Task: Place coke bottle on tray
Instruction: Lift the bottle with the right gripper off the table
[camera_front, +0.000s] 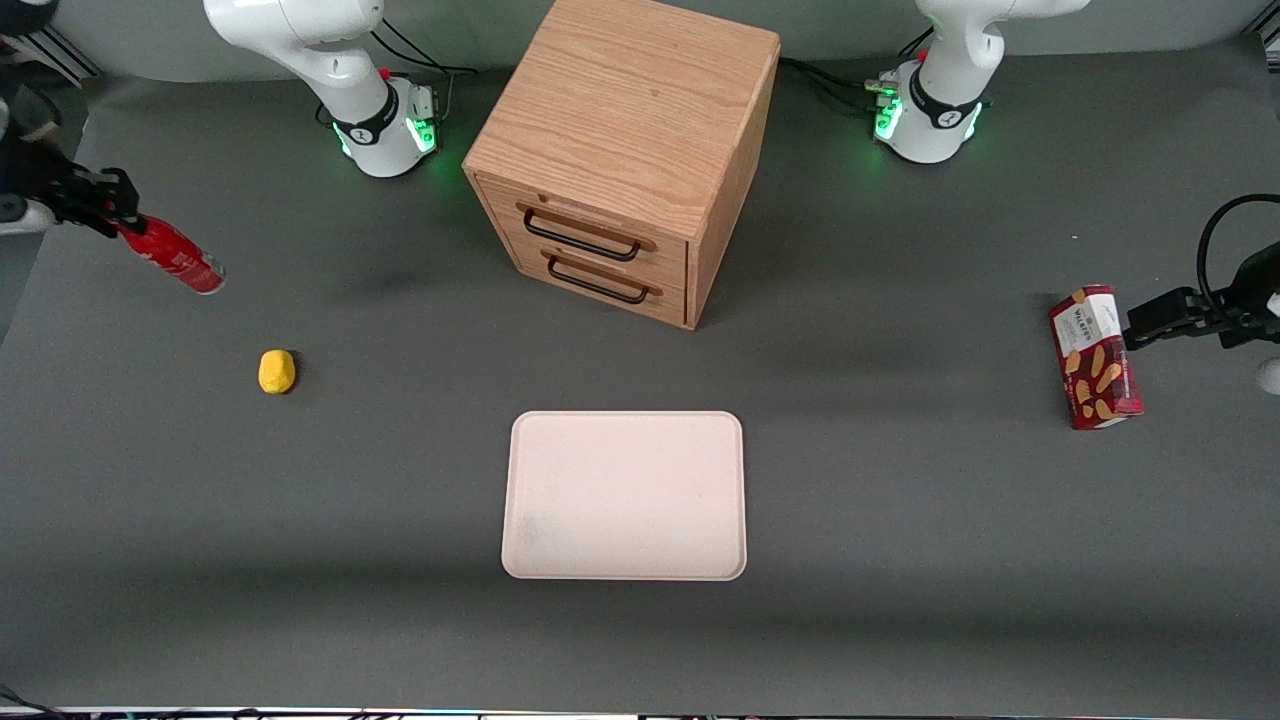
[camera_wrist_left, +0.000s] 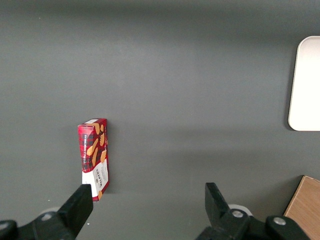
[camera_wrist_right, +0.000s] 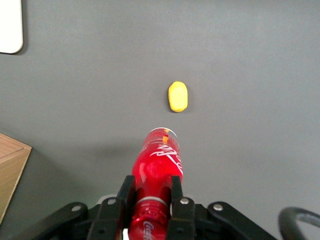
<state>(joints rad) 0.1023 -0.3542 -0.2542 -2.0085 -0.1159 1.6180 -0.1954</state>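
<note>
The coke bottle (camera_front: 176, 257) is a slim red bottle with white lettering, held tilted in the air at the working arm's end of the table. My gripper (camera_front: 118, 215) is shut on its neck, base pointing down and outward. In the right wrist view the coke bottle (camera_wrist_right: 159, 162) sticks out between the black fingers (camera_wrist_right: 125, 192), and my gripper (camera_wrist_right: 150, 192) clamps it just above the cap. The pale pinkish-cream tray (camera_front: 625, 496) lies flat near the front camera, mid-table, with nothing on it, well apart from the bottle.
A small yellow object (camera_front: 277, 371) lies on the grey mat between bottle and tray. A wooden two-drawer cabinet (camera_front: 625, 150) stands farther from the camera than the tray. A red biscuit box (camera_front: 1096, 357) rests toward the parked arm's end.
</note>
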